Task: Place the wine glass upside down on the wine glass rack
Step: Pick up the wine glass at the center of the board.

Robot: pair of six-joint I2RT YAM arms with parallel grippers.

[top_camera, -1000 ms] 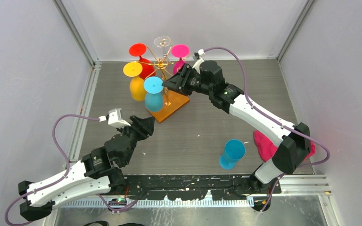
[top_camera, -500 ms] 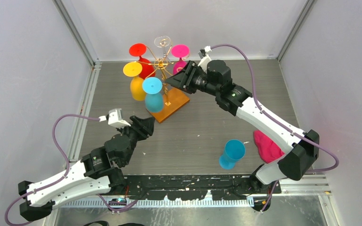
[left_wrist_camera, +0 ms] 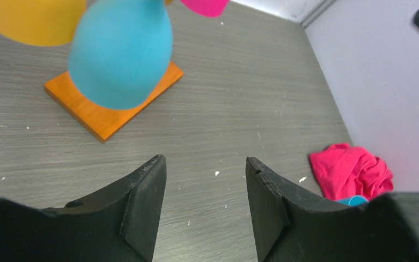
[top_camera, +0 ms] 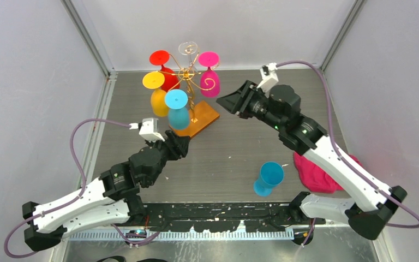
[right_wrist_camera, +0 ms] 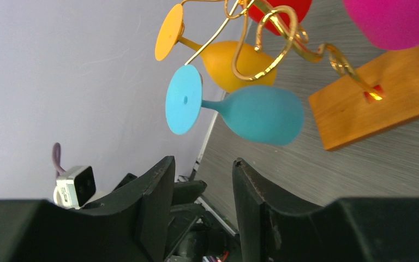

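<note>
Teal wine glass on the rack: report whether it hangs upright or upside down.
Upside down: the teal wine glass hangs foot on top, bowl below.

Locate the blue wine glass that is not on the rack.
In the top view, the blue wine glass sits on the table, near right side, just left of the pink cloth.

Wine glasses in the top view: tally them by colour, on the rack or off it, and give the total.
Blue wine glasses: 2, hung blue glass and standing blue glass
Red wine glass: 1
Yellow wine glass: 1
Pink wine glass: 1
Clear wine glass: 1
Total: 6
</note>
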